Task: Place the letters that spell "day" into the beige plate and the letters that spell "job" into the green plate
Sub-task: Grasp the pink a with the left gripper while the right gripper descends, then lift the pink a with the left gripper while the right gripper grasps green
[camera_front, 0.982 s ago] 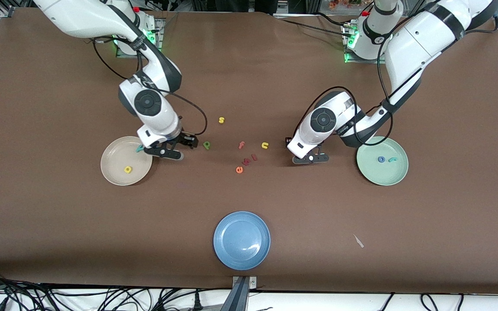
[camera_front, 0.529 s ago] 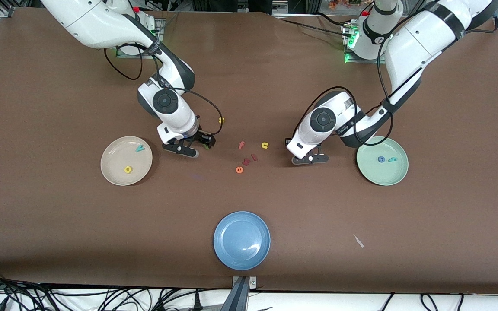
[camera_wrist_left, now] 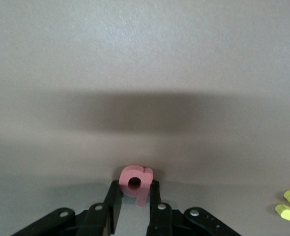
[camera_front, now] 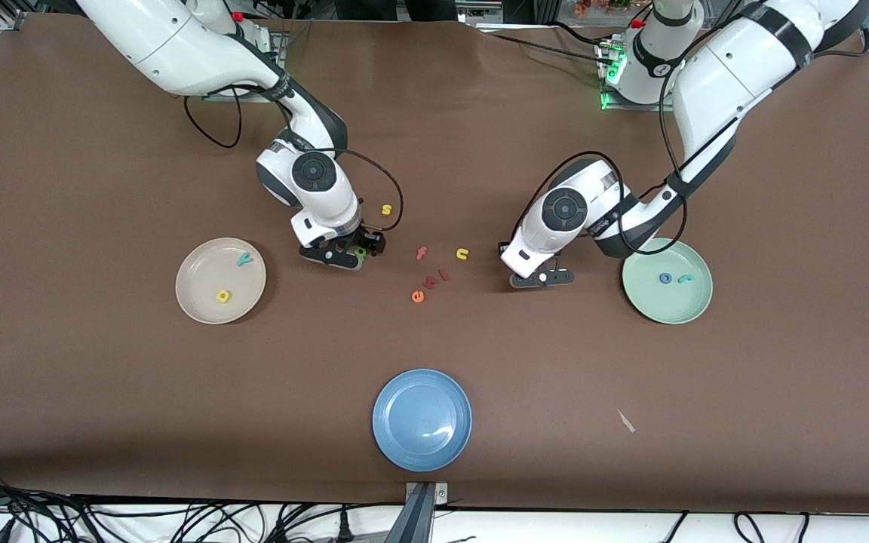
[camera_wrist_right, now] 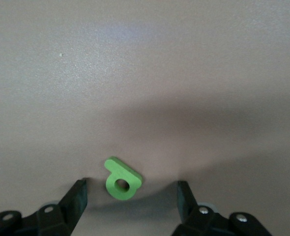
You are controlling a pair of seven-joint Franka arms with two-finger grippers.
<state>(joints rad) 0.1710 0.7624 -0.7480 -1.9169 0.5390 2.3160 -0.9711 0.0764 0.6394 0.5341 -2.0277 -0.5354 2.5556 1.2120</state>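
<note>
With the left gripper [camera_wrist_left: 134, 209] clamped on the salmon "b" [camera_wrist_left: 135, 182] for the green plate [camera_front: 667, 281], the right gripper [camera_wrist_right: 129, 196], jaws wide around the green letter [camera_wrist_right: 121, 178], next needs to close, then carry it to the beige plate [camera_front: 204, 299].

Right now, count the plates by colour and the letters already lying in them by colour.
Beige plate: 1
Green plate: 1
Blue plate: 1
Teal letters: 2, one in the beige plate, one in the green
Yellow letter: 1
Blue letter: 1
Total: 7
</note>
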